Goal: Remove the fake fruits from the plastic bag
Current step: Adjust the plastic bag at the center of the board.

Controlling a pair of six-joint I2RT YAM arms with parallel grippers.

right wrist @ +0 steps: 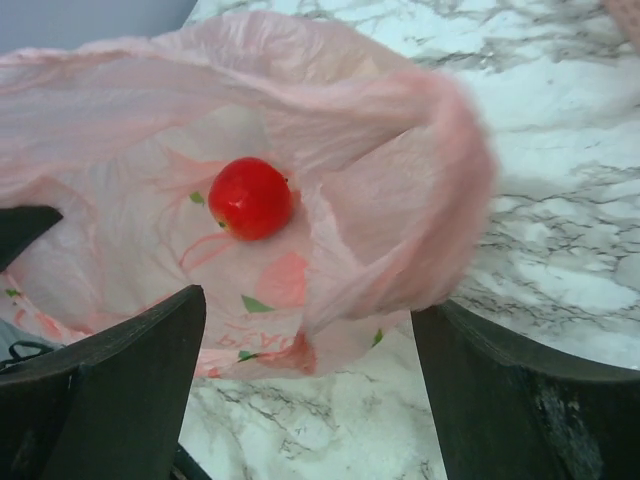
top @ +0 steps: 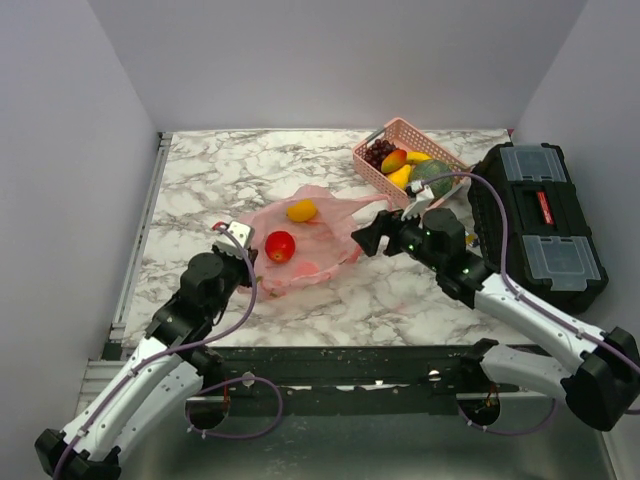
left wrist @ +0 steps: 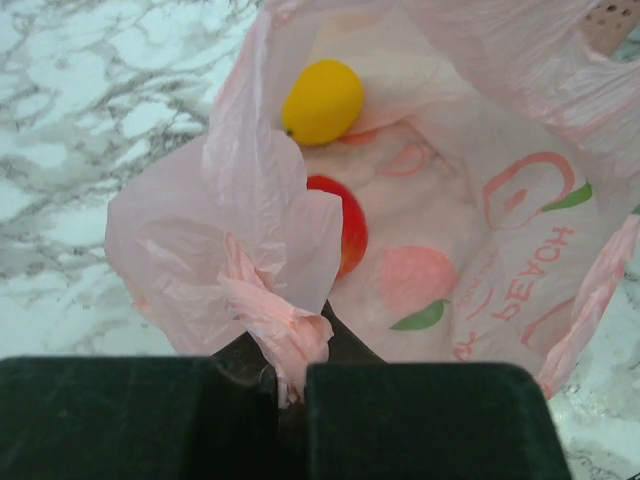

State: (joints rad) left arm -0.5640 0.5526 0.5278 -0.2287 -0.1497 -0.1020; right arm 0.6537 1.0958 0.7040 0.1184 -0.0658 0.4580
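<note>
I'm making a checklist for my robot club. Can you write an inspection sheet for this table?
Surface: marble table, white with grey veins.
Job's things: plastic bag lies open mid-table; yellow fruit and red apple are inside it.
Clutter: pink basket holding more fruits, at the back; black toolbox on the right.
Grippers: left pincer shut on the bag's edge; right pincer open at the bag's right rim.
Cables: purple cables run along both arms.
Surroundings: plain pale walls; nothing else seen.
</note>
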